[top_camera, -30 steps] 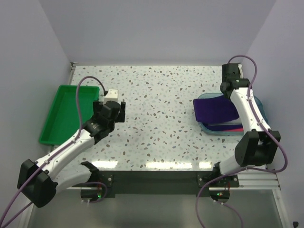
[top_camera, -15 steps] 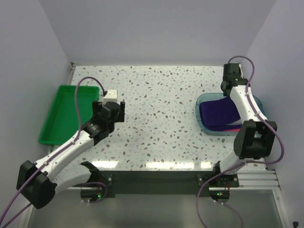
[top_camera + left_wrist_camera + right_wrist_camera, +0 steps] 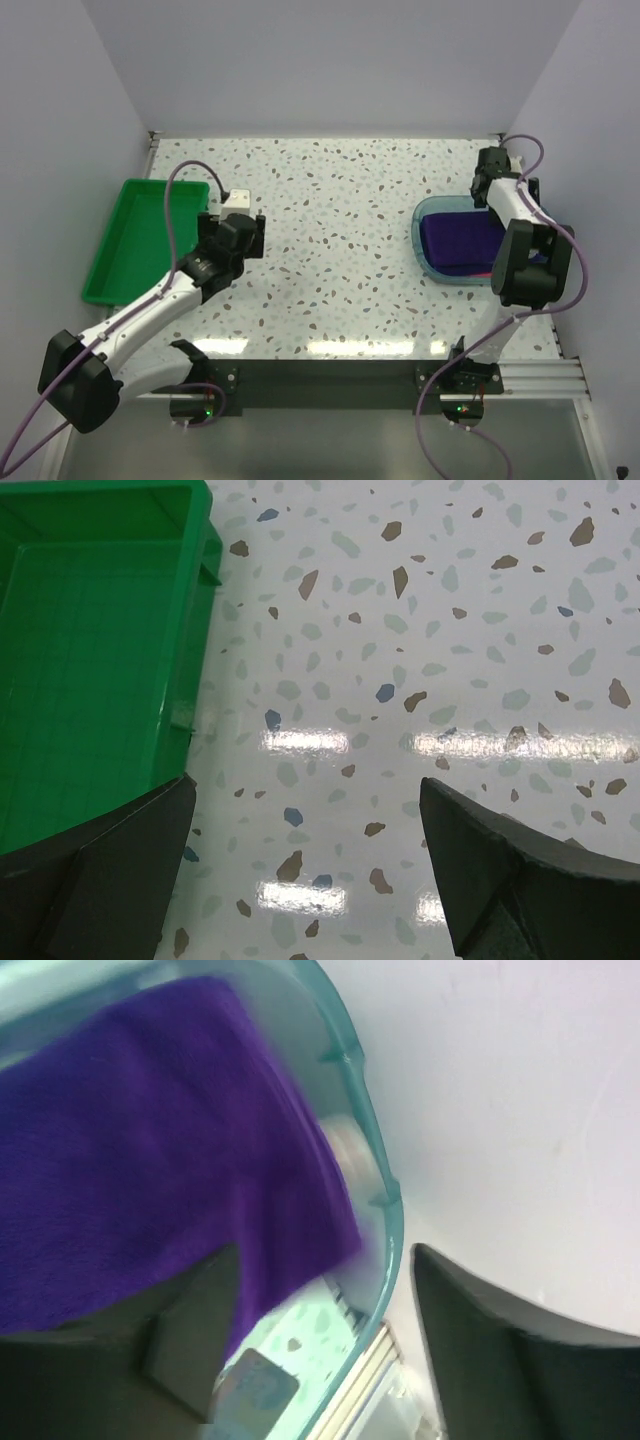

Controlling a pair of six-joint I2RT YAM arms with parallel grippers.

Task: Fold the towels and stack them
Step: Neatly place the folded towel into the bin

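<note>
L jaws: wide apart, nothing btwn them, hanging well above the speckled terrazzo counter (image 3: 340, 200), just beside the green plastic bin (image 3: 140, 235) on the L side. In the L wrist view the two dark fingers (image 3: 110, 880) frame bare counter (image 3: 420, 660) w/ light glare on it. The bin's (image 3: 90, 630) corner sits close to the left-hand finger, not touching it.

R arm is folded back tight at the R side, its wrist over the far edge of the translucent teal tray (image 3: 418, 230). R jaws: apart, clamped on nothing. In the R wrist view, which is blurred, the tray's curved rim (image 3: 372, 1150) runs up btwn the two dark fingers (image 3: 500, 1360), w/ pale wall (image 3: 500, 1080) beyond it.

The dark purple cloth towel (image 3: 458, 238) lies folded flat inside the tray and covers most of its floor. In the wrist view its (image 3: 150, 1180) corner reaches toward the left-hand finger; can't tell if they touch. A thin strip of hot pink cloth towel (image 3: 484, 272) shows at the purple one's near edge, so pink is underneath and purple on top. Both towels are well apart from the L arm and the bin.
</note>
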